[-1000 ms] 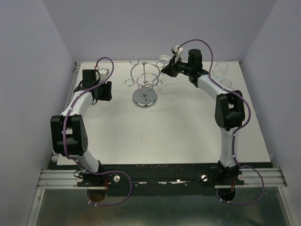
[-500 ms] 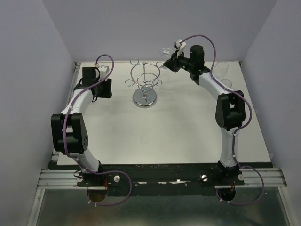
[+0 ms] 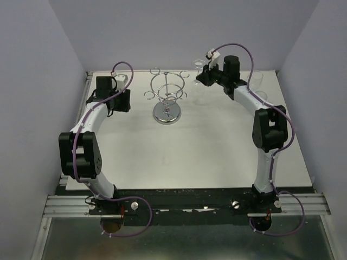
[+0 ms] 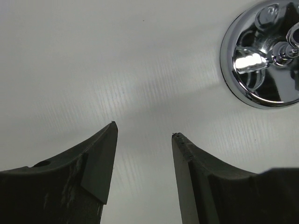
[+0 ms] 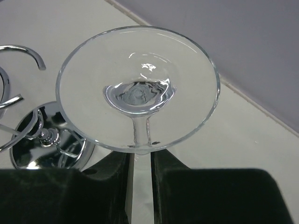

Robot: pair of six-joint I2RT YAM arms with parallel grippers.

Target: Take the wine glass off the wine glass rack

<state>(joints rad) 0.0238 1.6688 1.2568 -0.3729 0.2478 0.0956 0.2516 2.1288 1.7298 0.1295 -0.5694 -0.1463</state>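
Clear wine glass (image 5: 138, 88), in right tool (image 5: 139, 163), farther from rack (image 3: 167, 112).

This is a robotics lab test cell: a white table (image 3: 190, 157) is boxed in on three sides by plain pale panels (image 3: 32, 97), like a purpose-built enclosure. The left arm (image 3: 89, 122) and right arm (image 3: 265, 130) are bolted to an aluminium rail (image 3: 59, 203) at the near edge. Purple cables (image 3: 122, 67) loop off them, and a chrome wine glass rack (image 3: 167, 112) stands on the table as a staged prop.
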